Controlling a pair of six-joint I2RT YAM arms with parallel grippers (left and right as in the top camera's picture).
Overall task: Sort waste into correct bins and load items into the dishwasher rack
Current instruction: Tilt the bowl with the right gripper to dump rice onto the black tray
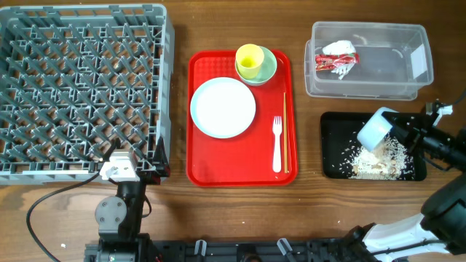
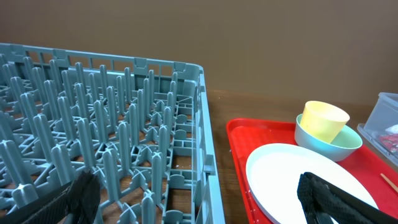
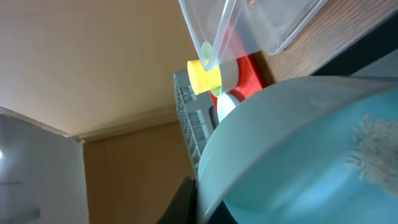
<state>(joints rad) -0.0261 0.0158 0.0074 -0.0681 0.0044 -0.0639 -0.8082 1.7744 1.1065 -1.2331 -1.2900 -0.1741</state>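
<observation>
My right gripper (image 1: 397, 128) is shut on the rim of the light blue bowl (image 1: 375, 129), which is tipped on its side over the black tray (image 1: 331, 145). A heap of whitish rice scraps (image 1: 382, 156) lies in that tray. In the right wrist view the bowl (image 3: 298, 155) fills the lower right of the frame with a smear of residue inside, and one finger (image 3: 208, 199) is on its rim. The red-and-white wrapper (image 1: 336, 57) lies in the clear tub (image 1: 393, 69). My left gripper (image 1: 138, 161) is open and empty at the grey rack's (image 1: 80, 87) front right corner; its jaws (image 2: 199, 199) show spread wide.
The red tray (image 1: 200, 167) between rack and bins holds the white plate (image 1: 223, 107), the yellow cup (image 1: 249, 60) standing in the pale green bowl (image 1: 269, 69), the white fork (image 1: 277, 142) and the chopsticks (image 1: 285, 131). The rack holds nothing.
</observation>
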